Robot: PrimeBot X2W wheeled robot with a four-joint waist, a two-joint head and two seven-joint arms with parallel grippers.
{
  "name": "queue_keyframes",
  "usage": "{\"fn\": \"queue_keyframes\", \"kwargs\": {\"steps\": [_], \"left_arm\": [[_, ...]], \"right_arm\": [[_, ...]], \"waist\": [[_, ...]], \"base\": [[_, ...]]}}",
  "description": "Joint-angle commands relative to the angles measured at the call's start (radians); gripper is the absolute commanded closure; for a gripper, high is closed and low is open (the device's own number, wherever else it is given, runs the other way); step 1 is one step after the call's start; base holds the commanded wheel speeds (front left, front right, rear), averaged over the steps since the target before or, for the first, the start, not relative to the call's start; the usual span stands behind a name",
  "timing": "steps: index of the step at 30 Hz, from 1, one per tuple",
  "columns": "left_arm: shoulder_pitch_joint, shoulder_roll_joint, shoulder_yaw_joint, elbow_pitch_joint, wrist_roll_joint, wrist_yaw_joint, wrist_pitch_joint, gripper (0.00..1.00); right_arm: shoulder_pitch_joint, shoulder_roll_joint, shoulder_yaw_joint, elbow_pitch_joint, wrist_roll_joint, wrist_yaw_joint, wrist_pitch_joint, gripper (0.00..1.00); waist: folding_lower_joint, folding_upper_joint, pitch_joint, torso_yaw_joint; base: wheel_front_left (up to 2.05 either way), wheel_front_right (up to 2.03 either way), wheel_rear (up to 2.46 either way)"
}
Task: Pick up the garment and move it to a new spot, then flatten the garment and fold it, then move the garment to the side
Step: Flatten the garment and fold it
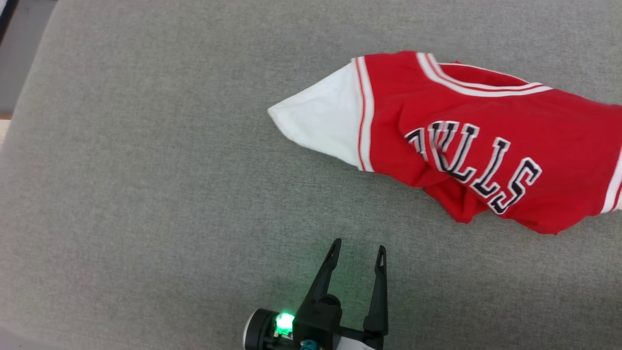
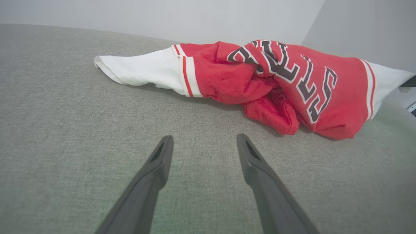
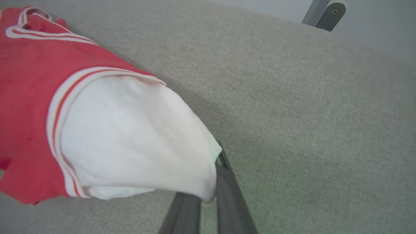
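Note:
The garment, a red jersey with white side panels and black BULLS lettering, lies bunched on the grey cushion at the upper right of the head view, running past the right edge. My left gripper hovers open below its white left end, apart from it. In the left wrist view the two fingers point at the garment with nothing between them. In the right wrist view my right gripper is shut on a white corner of the garment, whose cloth drapes over the fingertips.
A grey fabric cushion spreads under everything, with wide room to the left of the jersey. A pale wall rises behind the cushion. A grey metal bracket stands past the cushion's far edge.

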Motion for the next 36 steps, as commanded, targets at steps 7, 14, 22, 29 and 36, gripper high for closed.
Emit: {"fn": "queue_keyframes", "kwargs": {"steps": [7, 14, 22, 29, 36], "left_arm": [[-0.023, 0.0, -0.012, 0.011, 0.008, 0.008, 0.0, 0.0], [-0.021, 0.0, 0.013, 0.029, 0.017, 0.0, 0.0, 0.0], [-0.032, 0.051, 0.106, 0.019, 0.043, -0.038, 0.0, 0.0], [-0.034, 0.123, 0.166, -0.034, 0.022, -0.03, 0.028, 0.0], [-0.009, 0.217, 0.227, -0.106, -0.008, -0.032, 0.087, 0.0]], "right_arm": [[0.048, 0.057, 0.023, 0.12, 0.034, 0.0, -0.055, 1.0], [0.054, 0.109, 0.024, 0.183, 0.023, 0.0, -0.146, 0.0], [0.12, 0.15, 0.029, 0.181, -0.032, -0.001, -0.311, 0.0], [0.197, 0.217, -0.127, 0.116, -0.128, -0.001, -0.333, 0.0], [0.491, 0.362, -0.499, -0.021, -0.332, -0.001, -0.334, 0.0]], "waist": [[0.0, 0.0, 0.004, -0.005], [0.0, 0.0, -0.022, -0.007], [0.0, 0.0, -0.094, -0.07], [0.0, 0.0, -0.147, -0.138], [0.0, 0.0, -0.21, -0.215]], "base": [[0.0, 0.0, 0.0], [0.0, 0.0, 0.0], [0.0, 0.0, 0.0], [0.0, 0.0, 0.0], [0.0, 0.0, 0.0]]}}
